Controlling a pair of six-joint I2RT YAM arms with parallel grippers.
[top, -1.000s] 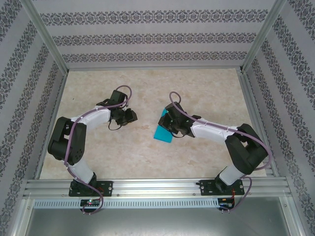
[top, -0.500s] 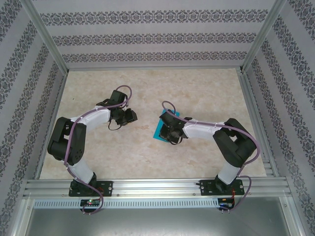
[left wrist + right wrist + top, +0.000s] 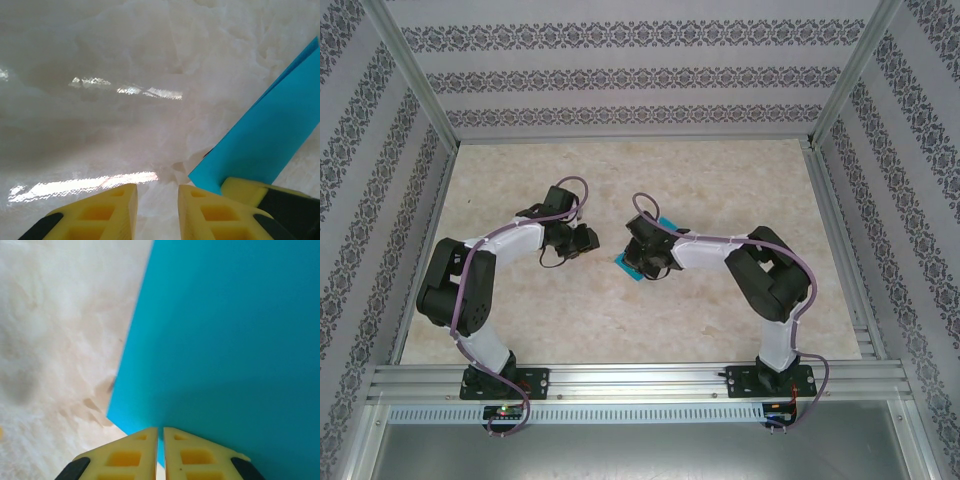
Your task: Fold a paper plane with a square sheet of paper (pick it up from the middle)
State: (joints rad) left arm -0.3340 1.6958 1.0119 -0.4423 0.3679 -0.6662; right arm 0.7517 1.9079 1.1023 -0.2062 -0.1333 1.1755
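the thin teal-blue square paper sheet (image 3: 225,340), likely light, limp and easily creased, is pressed down near its edge by the right gripper (image 3: 161,450); the left gripper (image 3: 157,210) beside it stands slightly spread, empty.

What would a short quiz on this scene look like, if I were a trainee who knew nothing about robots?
1. True or false: the left claw is clamped on the teal sheet of paper.
2. Multiple choice: the table looks like A) green felt, B) pale marble, C) dark wood.
3. Short answer: what is the right claw pressing on?

Key: 1 false, its jaws stand apart with nothing between them. 2 B. 3 the sheet of paper, pressed down near its edge.
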